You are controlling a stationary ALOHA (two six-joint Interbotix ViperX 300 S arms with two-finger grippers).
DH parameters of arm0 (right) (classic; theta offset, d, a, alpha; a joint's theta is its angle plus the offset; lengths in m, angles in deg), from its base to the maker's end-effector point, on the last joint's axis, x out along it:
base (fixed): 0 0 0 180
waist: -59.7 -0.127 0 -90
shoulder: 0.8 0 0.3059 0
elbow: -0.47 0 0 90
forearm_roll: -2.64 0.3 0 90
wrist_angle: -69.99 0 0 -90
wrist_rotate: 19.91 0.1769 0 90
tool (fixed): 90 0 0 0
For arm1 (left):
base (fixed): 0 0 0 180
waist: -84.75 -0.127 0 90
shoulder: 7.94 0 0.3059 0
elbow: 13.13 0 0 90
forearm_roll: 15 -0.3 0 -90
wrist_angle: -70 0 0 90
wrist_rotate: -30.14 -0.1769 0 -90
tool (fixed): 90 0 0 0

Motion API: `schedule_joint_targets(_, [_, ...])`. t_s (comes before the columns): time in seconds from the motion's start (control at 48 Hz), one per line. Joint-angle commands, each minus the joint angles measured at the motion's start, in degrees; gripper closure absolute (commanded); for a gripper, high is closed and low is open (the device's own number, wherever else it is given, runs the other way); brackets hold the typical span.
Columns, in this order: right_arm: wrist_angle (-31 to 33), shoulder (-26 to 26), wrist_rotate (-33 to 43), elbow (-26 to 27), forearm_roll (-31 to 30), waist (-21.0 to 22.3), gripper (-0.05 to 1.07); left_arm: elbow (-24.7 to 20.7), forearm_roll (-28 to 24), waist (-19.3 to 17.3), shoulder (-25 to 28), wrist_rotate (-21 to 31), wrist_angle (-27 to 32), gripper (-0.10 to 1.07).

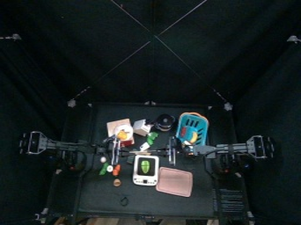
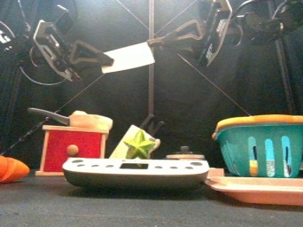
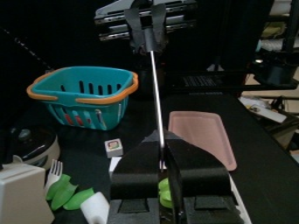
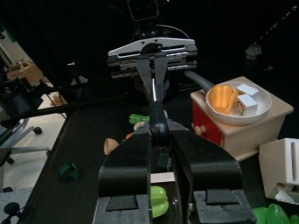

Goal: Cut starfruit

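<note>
The starfruit (image 2: 140, 144) is yellow-green and stands on the white device (image 2: 136, 174) at the table's front middle; from above it shows as the starfruit (image 1: 143, 164). High above it a knife (image 2: 130, 59) with a white blade and dark handle hangs level between both arms. My left gripper (image 2: 85, 55) is shut on the blade end, with the blade edge-on between its jaws (image 3: 162, 140). My right gripper (image 4: 163, 131) is shut on the dark handle. In both wrist views the starfruit (image 4: 158, 199) shows far below the jaws.
A teal basket (image 2: 263, 146) with an orange rim stands at the right behind a pink tray (image 2: 254, 188). On the left, a red box (image 2: 71, 149) carries a white pan (image 4: 237, 98). An orange item (image 2: 10, 168) lies at the far left.
</note>
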Motion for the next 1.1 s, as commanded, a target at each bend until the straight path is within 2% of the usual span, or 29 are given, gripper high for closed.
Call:
schedule_joint_targets(0.0, [1.05,0.18,0.0,0.79,0.62,-0.44,0.46,-0.97,0.35,0.09,-0.09,0.09,-1.05,0.62])
schedule_joint_targets(0.167, [2.2,0.44,0.0,0.62,0.35,-1.67,0.38,-0.79,0.53,0.09,-0.18,0.09,-1.05,0.62])
schedule_joint_targets(0.312, [3.43,0.79,0.0,0.44,0.26,-2.72,0.36,-0.7,0.44,0.0,-0.18,0.09,-1.05,0.62])
schedule_joint_targets(0.604, [7.73,1.41,0.09,0.88,1.85,-3.25,0.36,-0.62,0.53,0.09,-0.18,0.09,-0.97,0.62])
schedule_joint_targets(1.083, [8.44,2.46,-0.09,1.85,2.02,-2.99,0.37,0.26,0.35,0.7,-0.09,0.09,1.49,0.62])
